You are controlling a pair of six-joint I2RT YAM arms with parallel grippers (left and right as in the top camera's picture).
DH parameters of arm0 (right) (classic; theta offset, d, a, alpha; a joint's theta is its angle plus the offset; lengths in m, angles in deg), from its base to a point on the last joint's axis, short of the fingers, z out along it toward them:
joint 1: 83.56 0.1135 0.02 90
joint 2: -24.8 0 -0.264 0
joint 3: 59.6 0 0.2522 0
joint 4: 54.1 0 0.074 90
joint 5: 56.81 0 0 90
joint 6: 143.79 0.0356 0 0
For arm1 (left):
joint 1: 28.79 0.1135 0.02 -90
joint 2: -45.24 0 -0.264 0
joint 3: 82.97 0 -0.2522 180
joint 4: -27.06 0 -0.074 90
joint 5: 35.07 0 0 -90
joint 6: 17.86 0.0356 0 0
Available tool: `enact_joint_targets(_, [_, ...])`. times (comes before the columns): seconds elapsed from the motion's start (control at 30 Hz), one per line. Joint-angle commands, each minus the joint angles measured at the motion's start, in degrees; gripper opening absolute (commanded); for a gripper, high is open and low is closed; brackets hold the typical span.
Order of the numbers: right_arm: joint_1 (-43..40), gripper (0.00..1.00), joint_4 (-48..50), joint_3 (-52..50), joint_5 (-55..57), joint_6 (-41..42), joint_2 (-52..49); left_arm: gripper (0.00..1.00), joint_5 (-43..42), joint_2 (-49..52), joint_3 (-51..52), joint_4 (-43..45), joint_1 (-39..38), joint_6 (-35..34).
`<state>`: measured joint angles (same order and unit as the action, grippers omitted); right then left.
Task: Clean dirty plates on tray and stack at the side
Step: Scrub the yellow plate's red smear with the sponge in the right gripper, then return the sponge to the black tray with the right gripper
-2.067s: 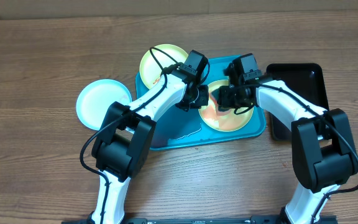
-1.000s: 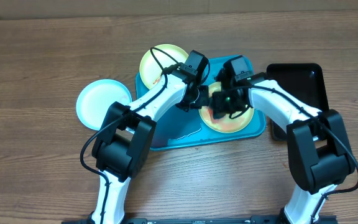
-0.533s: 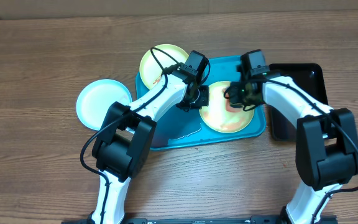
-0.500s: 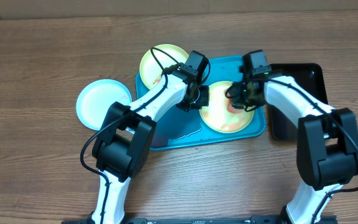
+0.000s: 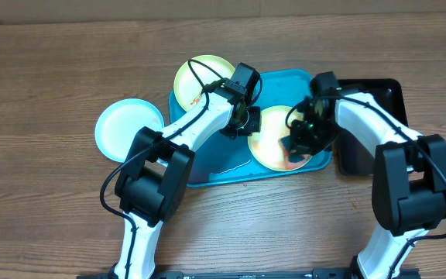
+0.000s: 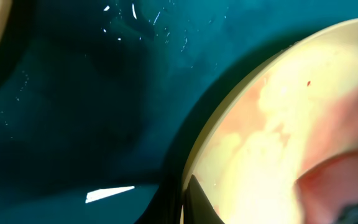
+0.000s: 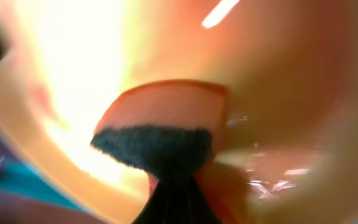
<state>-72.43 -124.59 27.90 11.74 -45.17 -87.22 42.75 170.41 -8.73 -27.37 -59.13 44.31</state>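
Observation:
A pale yellow-green plate (image 5: pixel 273 143) with red-orange smears lies on the turquoise tray (image 5: pixel 207 167). My left gripper (image 5: pixel 248 122) is shut on the plate's left rim; in the left wrist view a dark fingertip (image 6: pixel 194 199) sits on the rim of the plate (image 6: pixel 278 137). My right gripper (image 5: pixel 298 142) is shut on a red sponge with a dark scrub face (image 7: pixel 157 146) and presses it on the plate's near right part (image 7: pixel 278 74). A second yellow-green plate (image 5: pixel 196 77) rests at the tray's far left corner. A pale blue-white plate (image 5: pixel 126 128) lies on the table to the left.
A narrower black tray (image 5: pixel 374 97) lies right of the turquoise tray, under the right arm. The wooden table (image 5: pixel 53 217) runs all round. Both arms reach in over the tray from the near side.
My right gripper has swept the sponge across the plate, left, then to the far right, and now to the near right part. The left gripper and the other plates have stayed put; the plate under the sponge has slid slightly toward the near side.

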Motion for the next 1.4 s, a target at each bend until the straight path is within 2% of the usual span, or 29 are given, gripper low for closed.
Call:
enact_joint_targets(0.0, [1.60, 0.04, 1.18, -0.57, -9.03, -4.66, -0.17, 0.04, 0.55, -1.75, -1.38, 0.90, 0.33, 0.63])
enact_joint_targets(0.27, [-2.71, 0.04, 1.73, 4.22, -12.11, -4.63, 0.48, 0.05, -0.70, -1.75, -1.38, 0.87, 0.31, 1.07])
enact_joint_targets(0.43, [-6.36, 0.04, 0.28, 9.70, -11.47, -4.61, 2.25, 0.30, -2.49, -1.75, -1.38, 0.39, 0.26, 1.05])
enact_joint_targets(0.5, [-7.74, 0.04, -0.92, 12.09, -10.71, -4.59, 2.75, 0.35, -3.76, -1.75, -1.36, 0.33, 0.22, 1.03])
enact_joint_targets(0.63, [-10.27, 0.04, -3.63, 16.31, -8.50, -4.59, 2.86, 0.34, -6.14, -1.73, -1.33, 0.09, -0.17, 1.05])
enact_joint_targets(0.7, [-11.39, 0.04, -4.35, 17.18, -8.13, -4.59, 2.86, 0.30, -6.97, -1.73, -1.01, 0.04, -0.55, 1.05])
enact_joint_targets(0.83, [-13.68, 0.04, -4.94, 17.42, -8.13, -4.61, 2.86, 0.18, -6.93, -1.73, 0.39, 0.20, -1.49, 1.05])
enact_joint_targets(0.93, [-15.08, 0.04, -5.31, 17.42, -8.11, -4.63, 2.86, 0.04, -5.03, -1.73, 1.44, 0.46, -1.55, 1.03])
enact_joint_targets(1.1, [-17.07, 0.04, -5.60, 17.42, -8.13, -4.59, 2.86, 0.04, 0.37, -1.77, 1.51, 1.11, -1.20, 1.05])
enact_joint_targets(1.37, [-20.33, 0.04, -7.50, 17.42, -7.58, -4.59, 2.86, 0.04, 0.90, -5.57, -0.63, 1.55, -0.20, 6.12])
